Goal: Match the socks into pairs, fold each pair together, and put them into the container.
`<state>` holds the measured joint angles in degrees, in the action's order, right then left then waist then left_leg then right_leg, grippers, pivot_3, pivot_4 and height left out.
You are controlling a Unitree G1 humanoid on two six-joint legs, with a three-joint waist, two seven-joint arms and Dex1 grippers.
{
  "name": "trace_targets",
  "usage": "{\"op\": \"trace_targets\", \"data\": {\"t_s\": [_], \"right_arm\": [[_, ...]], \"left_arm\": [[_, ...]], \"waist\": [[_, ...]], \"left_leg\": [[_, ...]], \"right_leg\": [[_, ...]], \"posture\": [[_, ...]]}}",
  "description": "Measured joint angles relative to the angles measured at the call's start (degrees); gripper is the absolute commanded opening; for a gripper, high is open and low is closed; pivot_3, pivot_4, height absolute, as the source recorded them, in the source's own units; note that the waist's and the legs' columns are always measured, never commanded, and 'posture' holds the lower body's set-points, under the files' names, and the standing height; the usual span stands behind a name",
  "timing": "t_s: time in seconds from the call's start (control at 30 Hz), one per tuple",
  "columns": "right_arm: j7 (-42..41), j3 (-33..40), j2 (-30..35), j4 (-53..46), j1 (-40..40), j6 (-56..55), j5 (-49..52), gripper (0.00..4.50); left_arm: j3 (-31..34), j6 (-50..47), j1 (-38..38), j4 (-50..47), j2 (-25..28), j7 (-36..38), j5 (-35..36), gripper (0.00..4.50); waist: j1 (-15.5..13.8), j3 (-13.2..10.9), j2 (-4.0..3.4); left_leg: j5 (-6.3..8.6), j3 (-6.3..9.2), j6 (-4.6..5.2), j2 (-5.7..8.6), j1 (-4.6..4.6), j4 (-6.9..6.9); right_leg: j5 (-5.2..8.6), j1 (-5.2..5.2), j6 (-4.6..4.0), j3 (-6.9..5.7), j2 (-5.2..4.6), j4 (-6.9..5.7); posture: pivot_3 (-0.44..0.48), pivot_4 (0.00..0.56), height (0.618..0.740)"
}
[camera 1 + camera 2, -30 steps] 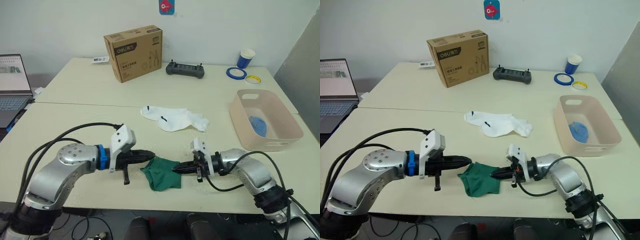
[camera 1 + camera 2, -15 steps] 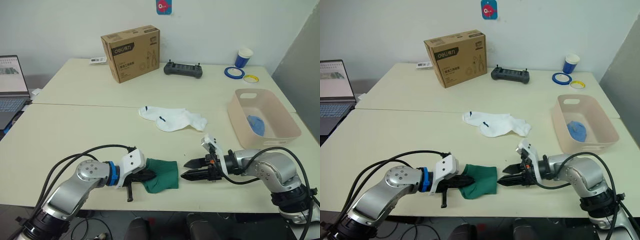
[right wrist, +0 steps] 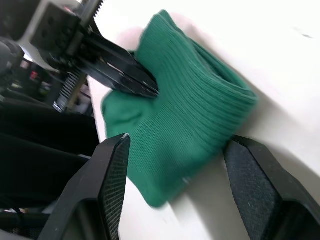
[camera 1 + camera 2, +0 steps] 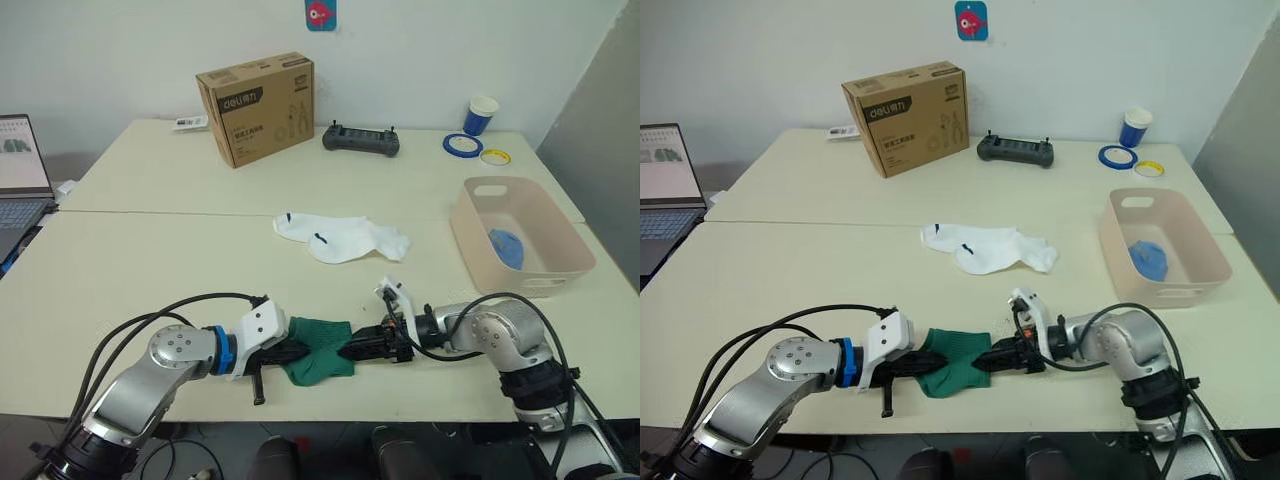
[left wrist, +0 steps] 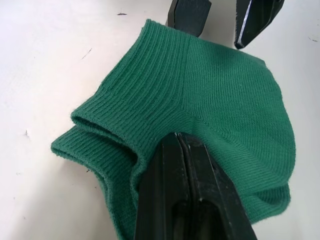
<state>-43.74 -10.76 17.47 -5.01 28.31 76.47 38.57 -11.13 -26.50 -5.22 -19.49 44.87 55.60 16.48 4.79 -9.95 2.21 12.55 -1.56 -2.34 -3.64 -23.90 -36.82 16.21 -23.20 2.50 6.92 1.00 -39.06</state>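
Here the green pair is the step in hand: the dark green socks (image 4: 318, 350) lie in one folded bundle near the table's (image 4: 150, 260) front edge, caught between the two arms. The left gripper (image 4: 296, 351) is pinched tight on the bundle's left side; its wrist view shows both black fingers pressed together with the ribbed knit (image 5: 200, 100) bunched under their tips. The right gripper (image 4: 352, 348) comes in from the opposite side with its jaws spread, one finger (image 3: 112, 185) on either side of the cuff end, touching or nearly touching the cloth, not yet closed on it.

Beyond both grippers, toward the middle of the table, the white socks (image 4: 340, 238) lie loosely overlapped and unfolded. Well off to the right gripper's far right stands the container (image 4: 520, 240), with a light blue bundle (image 4: 505, 248) already inside, so I judge one pair done, the green pair mid-fold, the white pair untouched.

The next move seems to call for the right gripper to close on the cuff so the fold holds, then for the left to let go cleanly, since a tug from both sides could pull the bundle open. After that comes a carry to the right and away into the container.
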Motion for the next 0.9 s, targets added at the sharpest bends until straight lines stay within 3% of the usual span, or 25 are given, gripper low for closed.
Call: {"op": "trace_targets", "data": {"t_s": [0.2, 0.3, 0.5, 0.53, 0.6, 0.73, 0.9], "right_arm": [[0.7, -0.2, -2.2, 1.6, 1.1, 0.8, 0.8, 3.08], [1.4, -0.2, -2.5, 2.5, 1.1, 0.4, 0.8, 2.48], [2.1, 0.1, -2.6, 2.9, 1.2, 0.2, 1.0, 0.25], [2.1, 0.2, -2.8, 2.8, 1.4, 0.1, 1.0, 0.05], [2.2, 0.2, -2.8, 2.8, 1.4, -0.6, 1.0, 0.05], [1.7, 0.2, -1.5, 2.1, 1.1, -2.8, 0.9, 0.00], [-1.6, 1.2, 4.0, -3.4, 0.5, -8.7, 0.9, 0.00]], "left_arm": [[0.6, -1.7, 0.4, -0.6, -1.0, -0.7, 0.8, 0.00], [1.4, -2.3, 1.1, -1.0, -1.1, -1.1, 1.5, 0.00], [1.8, -2.9, 1.3, -1.2, -1.1, -1.0, 1.9, 0.00], [1.9, -2.9, 1.3, -1.2, -1.1, -1.0, 2.0, 0.00], [2.8, -3.1, 1.4, -1.2, -1.2, -1.0, 2.8, 0.00], [7.7, -4.6, 1.5, -1.9, -1.3, -0.5, 7.6, 0.87], [19.4, -15.5, -1.1, -7.0, -0.9, -0.2, 24.6, 2.53]], "waist": [[-0.1, 0.0, 0.00], [0.0, 0.0, 0.00], [0.0, 0.0, -0.01], [0.0, 0.0, 0.00], [0.1, 0.0, 0.00], [0.1, 0.0, 0.00], [0.0, -0.1, 0.01]], "left_leg": [[0.00, -0.06, 0.00, 0.04, -0.04, -0.01], [0.00, -0.03, 0.00, 0.01, -0.04, 0.02], [0.00, -0.02, 0.00, 0.00, -0.04, 0.06], [0.00, -0.01, 0.00, 0.00, -0.03, 0.06], [0.00, -0.01, 0.00, 0.00, -0.04, 0.06], [0.00, -0.01, 0.00, 0.01, -0.12, 0.04], [0.01, 0.07, 0.00, 0.01, -0.30, 0.07]], "right_leg": [[0.01, 0.00, 0.01, 0.02, -0.05, 0.08], [0.01, -0.01, 0.01, 0.00, -0.02, 0.07], [0.01, -0.03, 0.01, 0.00, 0.00, 0.06], [0.01, -0.02, 0.01, 0.00, 0.00, 0.06], [0.01, -0.03, 0.00, 0.00, 0.00, 0.06], [0.01, -0.07, 0.00, -0.01, -0.02, 0.08], [-0.05, -0.16, 0.38, -0.10, -0.02, 0.11]], "posture": [[0.000, 0.150, 0.740], [0.000, 0.150, 0.740], [0.000, 0.150, 0.740], [0.000, 0.150, 0.740], [0.000, 0.150, 0.740], [0.000, 0.150, 0.740], [0.000, 0.150, 0.740]]}}
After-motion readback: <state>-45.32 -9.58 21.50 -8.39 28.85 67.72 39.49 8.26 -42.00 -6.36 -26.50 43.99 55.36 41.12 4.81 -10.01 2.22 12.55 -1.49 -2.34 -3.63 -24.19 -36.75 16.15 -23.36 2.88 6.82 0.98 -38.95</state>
